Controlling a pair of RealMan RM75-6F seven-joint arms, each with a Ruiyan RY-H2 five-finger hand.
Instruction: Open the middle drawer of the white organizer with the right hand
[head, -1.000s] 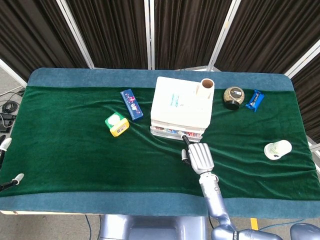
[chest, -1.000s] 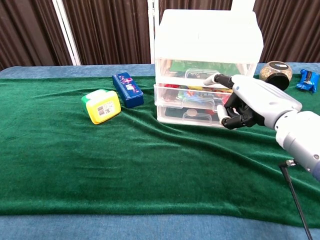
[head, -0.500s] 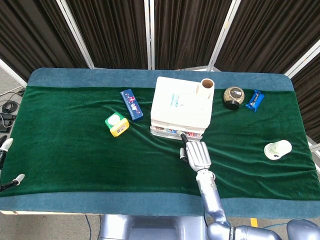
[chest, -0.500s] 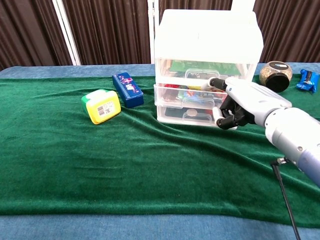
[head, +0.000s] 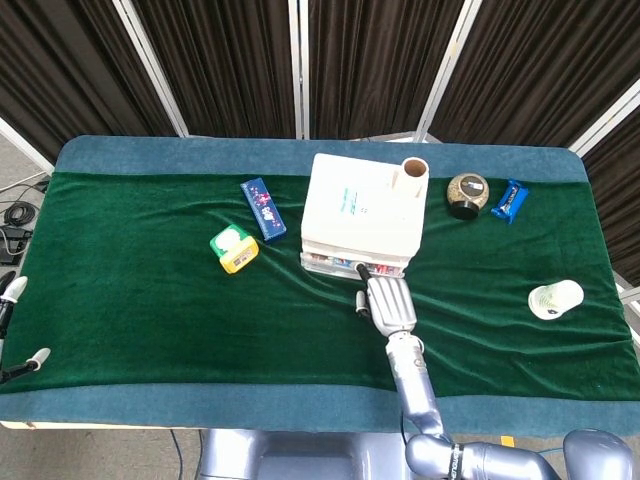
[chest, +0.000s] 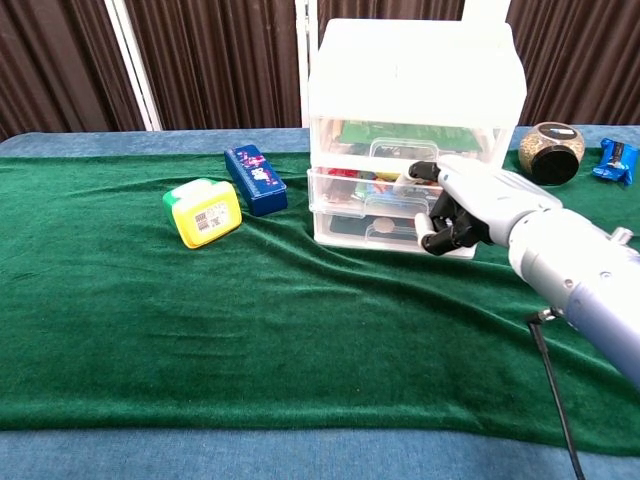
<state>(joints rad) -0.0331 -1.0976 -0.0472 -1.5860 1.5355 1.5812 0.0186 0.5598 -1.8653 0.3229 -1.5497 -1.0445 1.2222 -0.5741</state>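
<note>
Right hand (chest: 462, 205) is up against the white organizer (chest: 412, 90), fingers curled at the middle drawer (chest: 365, 188) front, presumably to hook it; can't tell if it's actually gripping.

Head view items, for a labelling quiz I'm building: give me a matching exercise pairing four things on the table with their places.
Things:
1. cardboard tube
2. blue box
3. white cup
4. right hand

Places:
A. lying alone near the table's right edge
B. at the organizer's drawer fronts
C. upright on top of the organizer
D. left of the organizer, beside the yellow and green box

Pairs: 1-C, 2-D, 3-A, 4-B
</note>
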